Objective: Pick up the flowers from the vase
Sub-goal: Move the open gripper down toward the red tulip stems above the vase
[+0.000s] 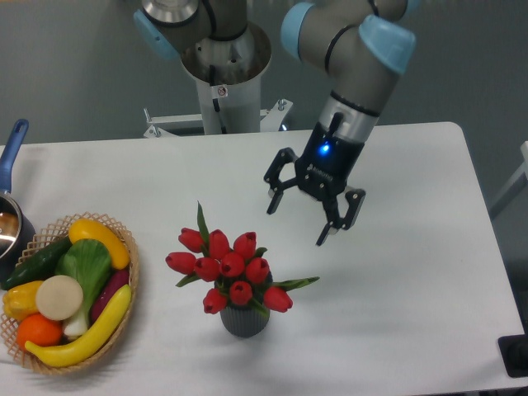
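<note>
Take the vase (244, 320) as your reference: it stands upright on the white table (412, 272), toward the front edge, a small dark grey ribbed cylinder. The flowers (230, 268) are in it, a tight bunch of red tulip buds spreading wider than the mouth, with one long pointed leaf standing up at the back left and another lying out to the right.

Your gripper (297, 222) hangs above the table up and to the right of the vase, near the bouquet but clear of it. Its two fingers are spread wide apart with nothing between them, the tips pointing down and the whole head tilted, so that the left fingertip sits higher than the right one. A blue light glows on the gripper body. How high the tips are above the table you cannot quite judge from this angle.

Well to the left of the vase you have a wicker basket (124, 318) holding produce (70, 289) in yellow, green and orange. Farther left still, at the picture's edge, sits a dark pot with a blue handle (11, 140). Behind the vase, past the far edge of the table, stands the arm's grey base column (224, 78).
</note>
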### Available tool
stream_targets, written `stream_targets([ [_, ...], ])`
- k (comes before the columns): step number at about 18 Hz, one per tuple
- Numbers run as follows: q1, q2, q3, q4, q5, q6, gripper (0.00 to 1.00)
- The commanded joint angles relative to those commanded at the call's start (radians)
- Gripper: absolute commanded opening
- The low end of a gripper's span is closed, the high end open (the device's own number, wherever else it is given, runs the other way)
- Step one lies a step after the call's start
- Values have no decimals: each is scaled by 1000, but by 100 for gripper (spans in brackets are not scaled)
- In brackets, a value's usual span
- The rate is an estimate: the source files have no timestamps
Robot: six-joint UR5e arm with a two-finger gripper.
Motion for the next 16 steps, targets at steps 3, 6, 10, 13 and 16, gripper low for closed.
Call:
stream_targets([
  [3,-8,-12,-14,11,-104,3,100],
  [6,-23,-49,-12,55,-109,3,100],
  [10,-29,-61,-15,75,-112,15,100],
  [13,-40,-75,-14,77,-129,12,100],
  [16,-43,-103,3,84,-131,14,100],
])
